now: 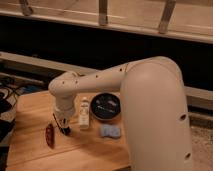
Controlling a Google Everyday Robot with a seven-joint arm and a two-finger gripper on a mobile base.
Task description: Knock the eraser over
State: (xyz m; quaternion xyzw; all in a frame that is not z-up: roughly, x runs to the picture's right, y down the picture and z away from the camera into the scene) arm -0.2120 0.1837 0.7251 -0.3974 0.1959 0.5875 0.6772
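Observation:
My gripper [61, 123] hangs from the white arm over the left part of the wooden table [30, 107]. It is just left of the small white bottle [84, 112], which lies flat. A small black block, the eraser [65, 131], shows right at the gripper's tip, and I cannot tell whether they touch. The dark red elongated object [49, 136] lies just left of the gripper.
A black round bowl [106, 106] sits right of the bottle. A pale blue object [110, 131] lies in front of the bowl. The big white arm body [155, 115] covers the table's right side. Dark cables [5, 95] lie off the table's left edge.

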